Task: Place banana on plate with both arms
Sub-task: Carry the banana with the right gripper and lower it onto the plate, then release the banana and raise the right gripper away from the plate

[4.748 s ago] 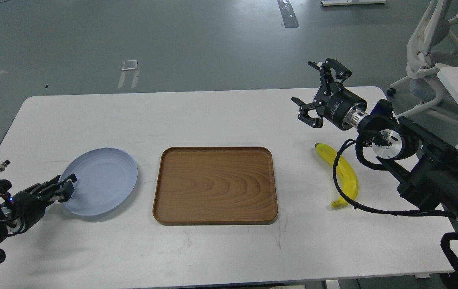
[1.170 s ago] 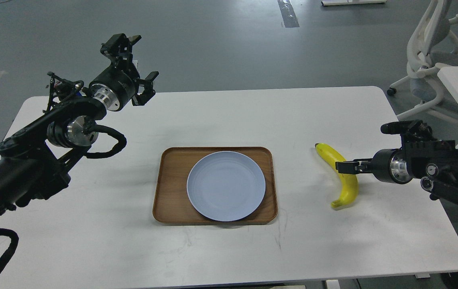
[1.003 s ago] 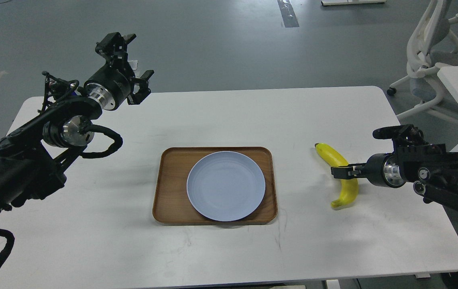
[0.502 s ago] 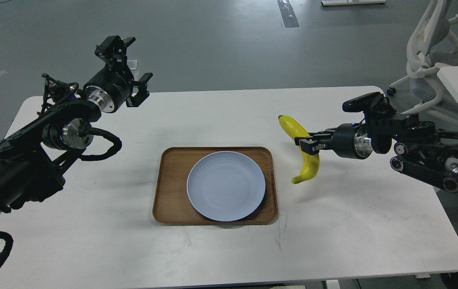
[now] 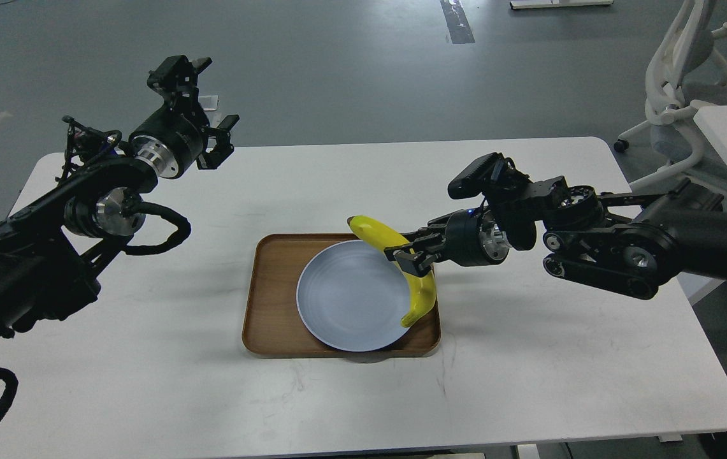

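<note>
**Banana carried in over the plate's right rim**

The white table (image 5: 529, 382) bears the wooden tray (image 5: 267, 306) at its centre, nearer the front edge, unmoved since half a second ago. The pale blue plate (image 5: 344, 299) stays put inside it. The right arm has swung leftward from the right edge; its right gripper (image 5: 409, 256) pinches the banana (image 5: 385, 234) mid-length, now overlapping the plate's right rim, where before it hung beyond the tray. Whether it touches the plate cannot be told. The left gripper (image 5: 210, 105) remains raised above the back left corner, fingers spread wide, empty.
</note>
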`<state>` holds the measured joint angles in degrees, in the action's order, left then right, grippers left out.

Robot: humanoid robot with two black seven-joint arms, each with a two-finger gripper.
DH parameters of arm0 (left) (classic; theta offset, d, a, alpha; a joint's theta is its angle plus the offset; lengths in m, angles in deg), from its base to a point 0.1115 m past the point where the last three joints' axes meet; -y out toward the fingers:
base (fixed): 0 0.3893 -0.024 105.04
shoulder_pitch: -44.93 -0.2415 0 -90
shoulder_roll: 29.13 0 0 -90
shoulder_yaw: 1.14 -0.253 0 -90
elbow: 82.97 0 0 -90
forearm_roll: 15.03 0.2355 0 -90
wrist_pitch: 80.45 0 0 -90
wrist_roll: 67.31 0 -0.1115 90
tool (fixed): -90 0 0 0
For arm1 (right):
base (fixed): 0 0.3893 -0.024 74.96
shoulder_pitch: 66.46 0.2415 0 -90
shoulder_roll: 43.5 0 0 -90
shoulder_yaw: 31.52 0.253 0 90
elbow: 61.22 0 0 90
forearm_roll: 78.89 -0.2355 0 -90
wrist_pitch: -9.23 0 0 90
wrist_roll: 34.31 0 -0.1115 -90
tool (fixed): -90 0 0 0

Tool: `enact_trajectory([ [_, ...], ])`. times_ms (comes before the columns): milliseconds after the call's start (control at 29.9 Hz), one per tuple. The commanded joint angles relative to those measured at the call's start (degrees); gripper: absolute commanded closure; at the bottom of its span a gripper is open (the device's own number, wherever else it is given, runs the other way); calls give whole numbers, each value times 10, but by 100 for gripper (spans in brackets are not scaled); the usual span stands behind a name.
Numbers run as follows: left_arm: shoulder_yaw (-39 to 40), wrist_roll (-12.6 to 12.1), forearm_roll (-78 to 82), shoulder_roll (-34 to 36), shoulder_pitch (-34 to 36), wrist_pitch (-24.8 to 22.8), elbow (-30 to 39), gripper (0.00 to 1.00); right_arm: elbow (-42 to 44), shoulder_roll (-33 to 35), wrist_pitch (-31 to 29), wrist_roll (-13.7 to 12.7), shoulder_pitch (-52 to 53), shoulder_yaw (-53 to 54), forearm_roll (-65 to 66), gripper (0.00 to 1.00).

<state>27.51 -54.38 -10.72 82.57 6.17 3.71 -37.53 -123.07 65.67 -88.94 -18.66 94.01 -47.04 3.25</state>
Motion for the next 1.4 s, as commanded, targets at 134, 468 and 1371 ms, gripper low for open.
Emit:
enact_trajectory([
  [134,0,0,0,6,-1,-1,1,2,31,-27,3,0,-20,0,-8,100],
  [468,-4,26,1,1,-1,-1,0,2,34,-30,4,-4,-23,10,-60,3],
  [1371,46,12,-48,4,-70,-88,0,2,87,52,-4,-151,-220,526,-824,0],
])
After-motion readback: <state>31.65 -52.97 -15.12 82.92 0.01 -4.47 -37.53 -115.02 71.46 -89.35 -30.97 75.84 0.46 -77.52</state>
